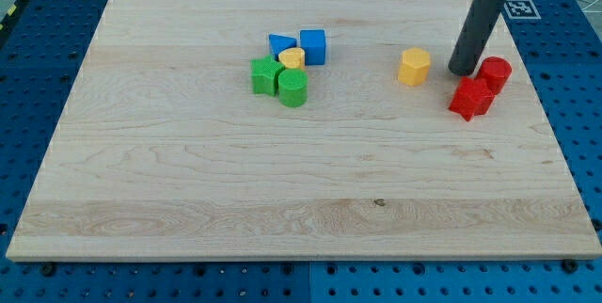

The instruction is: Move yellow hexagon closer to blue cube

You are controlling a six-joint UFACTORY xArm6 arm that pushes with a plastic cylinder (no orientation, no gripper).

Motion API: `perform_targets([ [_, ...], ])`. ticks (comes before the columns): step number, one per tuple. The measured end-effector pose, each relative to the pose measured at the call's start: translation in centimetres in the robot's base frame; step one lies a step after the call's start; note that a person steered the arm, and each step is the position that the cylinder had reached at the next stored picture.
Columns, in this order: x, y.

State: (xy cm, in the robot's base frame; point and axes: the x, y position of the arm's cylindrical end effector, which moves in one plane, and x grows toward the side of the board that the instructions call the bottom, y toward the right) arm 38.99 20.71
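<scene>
Because my tip (463,70) has no gripper, it stands just right of the yellow hexagon (414,66), placed to shove it left toward the blue cube (313,46).

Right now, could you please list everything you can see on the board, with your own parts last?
board: one, pale wood, fills most of the view, on a blue perforated base.
blue cube: one, blue, upper middle, right end of the cluster.
blue triangle: one, blue, left of the blue cube.
yellow heart: one, yellow, centre of the cluster.
green star: one, green, cluster's left.
green cylinder: one, green, cluster's bottom.
yellow hexagon: one, yellow, alone, right of the cluster.
red cylinder: one, red, far right.
red star: one, red, below-left of the red cylinder.
my tip: one, dark rod, between the yellow hexagon and the red blocks.
</scene>
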Motion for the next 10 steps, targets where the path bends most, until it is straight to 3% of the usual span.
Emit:
perform_targets([
  [5, 0.7, -2.7],
  [8, -5.2, -6.2],
  [9, -6.2, -6.6],
  [10, -4.4, -8.7],
])
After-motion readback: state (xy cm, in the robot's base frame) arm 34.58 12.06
